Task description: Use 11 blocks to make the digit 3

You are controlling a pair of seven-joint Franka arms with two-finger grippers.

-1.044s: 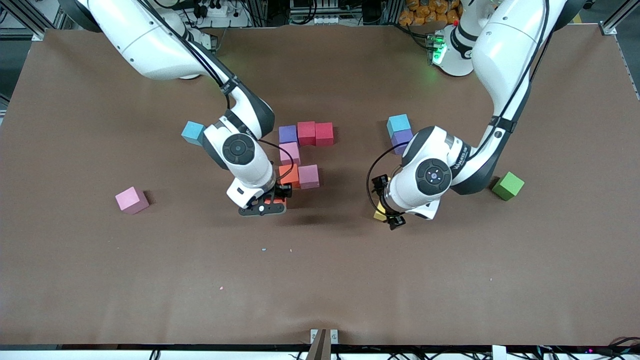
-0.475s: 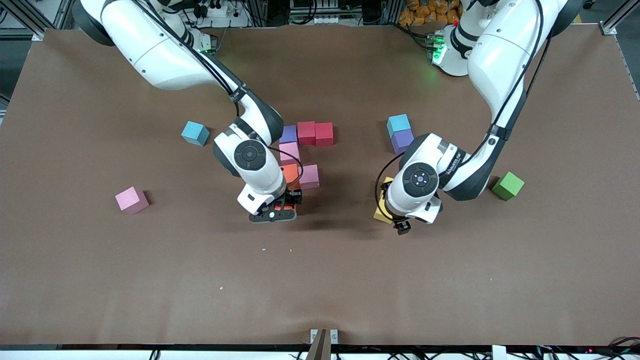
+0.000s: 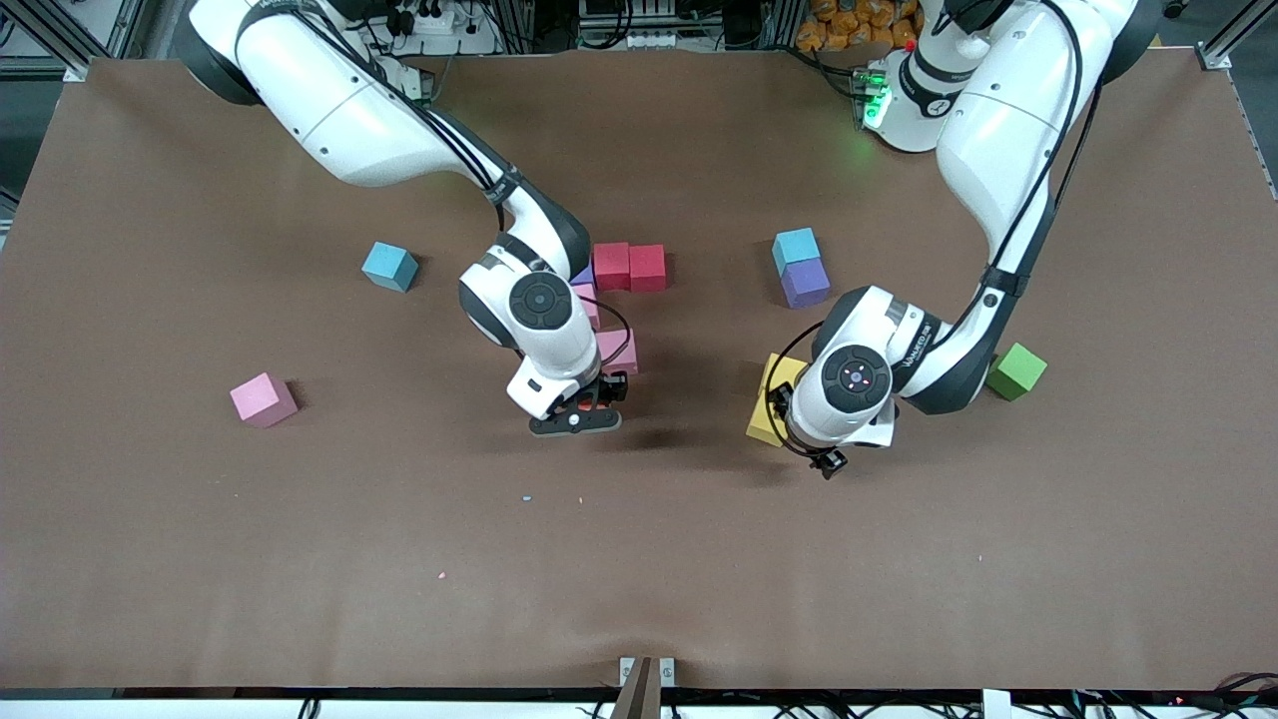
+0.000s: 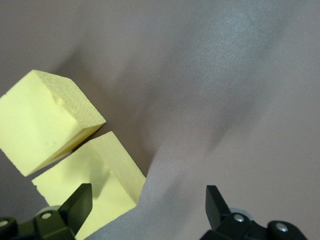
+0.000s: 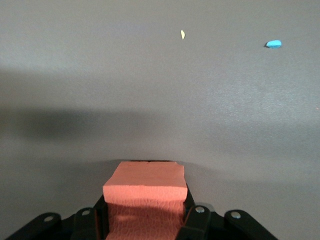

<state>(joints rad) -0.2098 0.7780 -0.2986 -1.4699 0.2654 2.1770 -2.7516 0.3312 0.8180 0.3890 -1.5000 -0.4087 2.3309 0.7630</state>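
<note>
Carrying an orange block [image 5: 145, 192], the right gripper [image 3: 587, 401] was seen clamped shut on it over the table [image 3: 639, 559], just nearer the camera than the pink block [image 3: 618, 351] of the partly built digit, whose two red blocks [image 3: 630, 267] lay farther off. The placing step was judged in hand; lowering squarely beside the pink block would be needed. The left gripper [image 4: 145, 210] hung fully open, holding nothing, over two touching yellow blocks [image 4: 60, 145], a pick apparently pending.
</note>
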